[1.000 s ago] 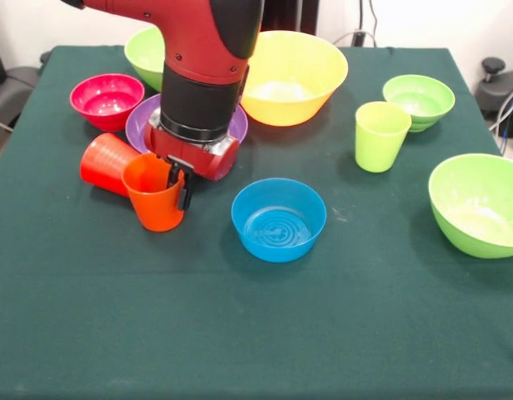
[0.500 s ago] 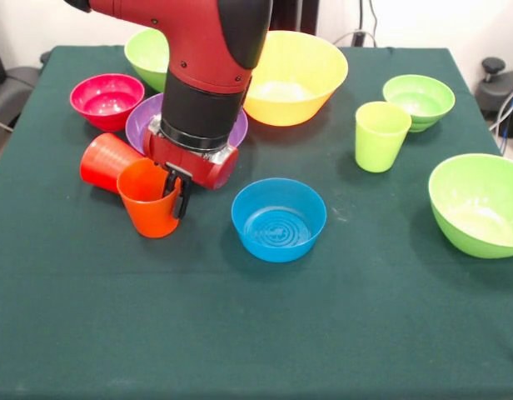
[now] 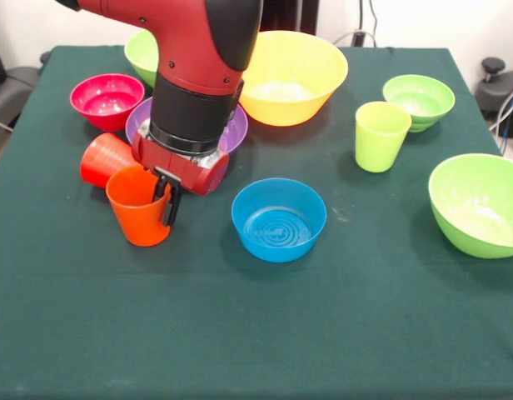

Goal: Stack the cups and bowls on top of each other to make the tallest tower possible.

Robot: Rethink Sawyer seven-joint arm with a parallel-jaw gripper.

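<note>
My gripper (image 3: 166, 198) is shut on the rim of the orange cup (image 3: 138, 208), which stands upright, one finger inside and one outside. The red cup (image 3: 101, 158) lies on its side just behind it, touching. The blue bowl (image 3: 278, 219) sits to the right of the orange cup. The purple bowl (image 3: 231, 129) is mostly hidden behind my arm. The magenta bowl (image 3: 107, 99) is at the back left, and the yellow bowl (image 3: 294, 77) at the back middle. The lime green cup (image 3: 380, 135) stands upright at the right.
A lime green bowl (image 3: 141, 52) is partly hidden behind my arm at the back left. A small lime green bowl (image 3: 419, 101) is at the back right and a larger one (image 3: 480, 203) at the right edge. The green table cloth (image 3: 256, 325) spreads across the front.
My gripper has moved left with the orange cup in it, bringing it in front of the red cup. The other bowls and cups have not moved.
</note>
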